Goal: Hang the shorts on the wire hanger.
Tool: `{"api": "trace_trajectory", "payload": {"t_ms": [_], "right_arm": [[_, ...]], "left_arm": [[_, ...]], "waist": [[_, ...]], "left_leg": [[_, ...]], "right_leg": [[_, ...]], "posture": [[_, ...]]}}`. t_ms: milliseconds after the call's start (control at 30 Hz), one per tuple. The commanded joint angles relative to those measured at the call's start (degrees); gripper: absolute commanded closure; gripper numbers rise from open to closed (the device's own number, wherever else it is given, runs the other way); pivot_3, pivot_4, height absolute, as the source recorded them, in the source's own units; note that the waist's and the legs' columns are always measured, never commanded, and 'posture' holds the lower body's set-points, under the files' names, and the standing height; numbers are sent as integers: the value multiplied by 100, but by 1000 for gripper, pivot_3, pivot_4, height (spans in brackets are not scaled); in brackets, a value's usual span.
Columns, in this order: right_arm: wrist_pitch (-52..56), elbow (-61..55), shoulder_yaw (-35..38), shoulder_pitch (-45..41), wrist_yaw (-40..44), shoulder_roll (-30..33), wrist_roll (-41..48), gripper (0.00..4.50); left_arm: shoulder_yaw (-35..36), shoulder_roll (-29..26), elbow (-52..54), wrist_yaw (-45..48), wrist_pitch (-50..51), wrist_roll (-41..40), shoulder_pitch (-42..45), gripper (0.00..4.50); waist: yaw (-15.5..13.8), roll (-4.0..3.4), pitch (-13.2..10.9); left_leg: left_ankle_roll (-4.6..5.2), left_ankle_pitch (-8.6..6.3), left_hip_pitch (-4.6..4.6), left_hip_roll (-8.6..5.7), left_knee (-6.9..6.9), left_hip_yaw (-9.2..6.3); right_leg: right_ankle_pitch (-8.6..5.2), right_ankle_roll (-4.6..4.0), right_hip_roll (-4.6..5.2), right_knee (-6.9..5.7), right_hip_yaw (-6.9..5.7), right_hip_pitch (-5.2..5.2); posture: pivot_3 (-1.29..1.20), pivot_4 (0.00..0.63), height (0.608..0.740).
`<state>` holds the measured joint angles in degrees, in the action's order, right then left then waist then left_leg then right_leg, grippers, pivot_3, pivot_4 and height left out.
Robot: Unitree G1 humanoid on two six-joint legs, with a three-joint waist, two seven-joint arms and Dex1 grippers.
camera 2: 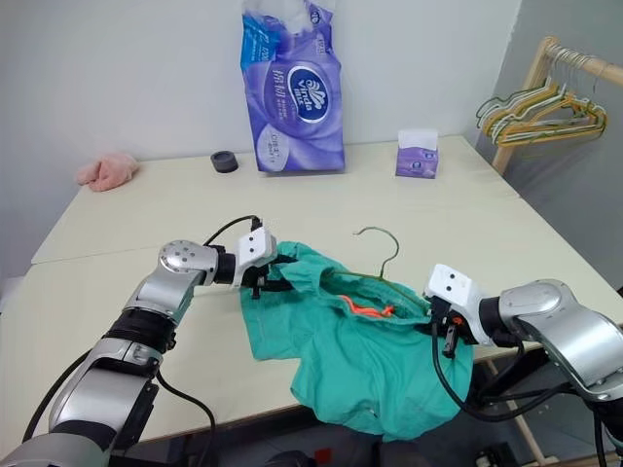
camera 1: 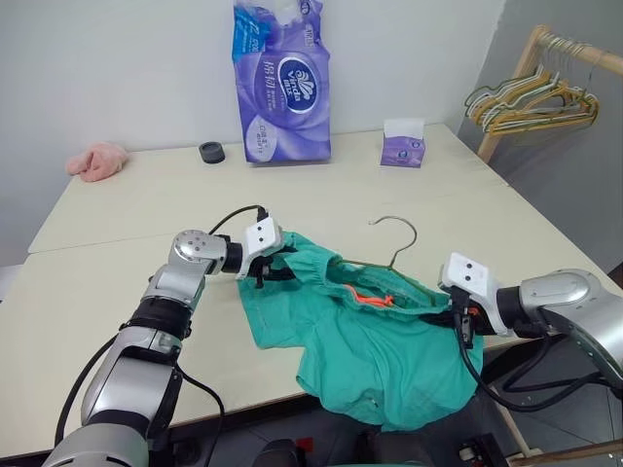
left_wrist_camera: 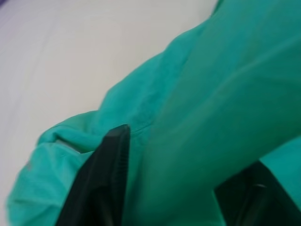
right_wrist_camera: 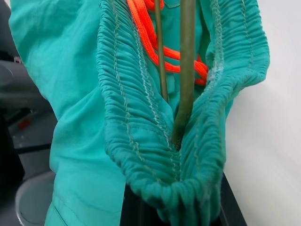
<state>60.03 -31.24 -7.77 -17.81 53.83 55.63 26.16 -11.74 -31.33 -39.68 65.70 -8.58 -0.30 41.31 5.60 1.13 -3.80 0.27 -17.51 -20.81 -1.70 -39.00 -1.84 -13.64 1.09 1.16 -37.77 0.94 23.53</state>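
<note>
The teal-green shorts (camera 1: 370,350) lie bunched near the table's front edge, with one leg hanging over it. The wire hanger (camera 1: 404,238) is threaded inside the waistband, its hook sticking out toward the back. An orange drawstring (right_wrist_camera: 146,19) shows in the waist opening. My left gripper (camera 1: 277,268) is at the shorts' left end, its fingers (left_wrist_camera: 108,179) spread apart with teal cloth lying between them. My right gripper (camera 1: 458,316) is shut on the gathered waistband (right_wrist_camera: 188,188) at the right end, where the hanger's wire (right_wrist_camera: 186,70) runs into the fold.
A purple tissue pack (camera 1: 280,83) stands at the back of the table (camera 1: 117,282), beside a small tissue box (camera 1: 402,146), a black round object (camera 1: 211,153) and a pink cloth lump (camera 1: 97,161). A wooden rack with green and yellow hangers (camera 1: 531,97) stands at the right.
</note>
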Motion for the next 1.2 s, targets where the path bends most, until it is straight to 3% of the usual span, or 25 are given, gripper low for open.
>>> {"api": "trace_trajectory", "payload": {"t_ms": [33, 133, 467, 700, 900, 1033, 1200], "right_arm": [[484, -194, 398, -212, -188, -51, 324, 4500], [1056, -284, 761, -152, -368, -200, 700, 4500], [2936, -777, 3373, 814, -1632, -1489, 1152, 4500], [3247, -987, 4340, 1179, -2715, -2283, 1324, 4500], [3247, -314, 5253, 1292, -3680, -1405, 2232, 4500], [3247, 925, 5899, 635, -4561, -399, 2599, 4500], [3247, 1979, 6007, 5, -5535, 285, 2938, 4500]], "left_arm": [[178, -72, -342, -584, -677, 235, 273, 1114], [448, 42, -303, -692, -512, -92, 386, 1114], [419, 461, 2930, 62, 2447, -1662, -244, 1114], [11, 789, 3593, 86, 2710, -1649, -35, 1114], [-230, 1454, 3579, -39, 2668, -1668, 304, 1114], [-528, 1896, 3442, -179, 2557, -1464, 615, 1114], [-677, 2251, 3269, -555, 2432, -1164, 955, 1114]], "waist": [[-2, 0, 0], [-28, 2, 0], [-48, 2, -1], [5, -11, -6], [116, -43, -29], [316, -76, -60], [456, -62, -87]], "left_leg": [[0, 0, 0, 0, 0, 0], [0, 0, -2, 0, 0, -1], [0, -1, -2, 0, -2, 1], [1, -1, 2, -1, -1, 7], [17, -9, 4, -17, -1, 21], [35, -19, 5, -20, 5, 46], [74, -41, 10, -39, 7, 75]], "right_leg": [[0, 0, 0, 0, 0, 0], [0, 0, 1, 0, -1, 0], [1, 2, 2, -8, 4, 0], [-2, 5, -2, -8, 8, -4], [-9, 18, -2, 0, 23, -12], [-21, 35, -12, 9, 48, -28], [-41, 67, -17, 8, 91, -28]], "posture": [[-207, 18, 740], [-210, 24, 740], [-248, 65, 740], [-287, 78, 740], [-337, 95, 740], [-351, 108, 740], [-351, 120, 740]]}}
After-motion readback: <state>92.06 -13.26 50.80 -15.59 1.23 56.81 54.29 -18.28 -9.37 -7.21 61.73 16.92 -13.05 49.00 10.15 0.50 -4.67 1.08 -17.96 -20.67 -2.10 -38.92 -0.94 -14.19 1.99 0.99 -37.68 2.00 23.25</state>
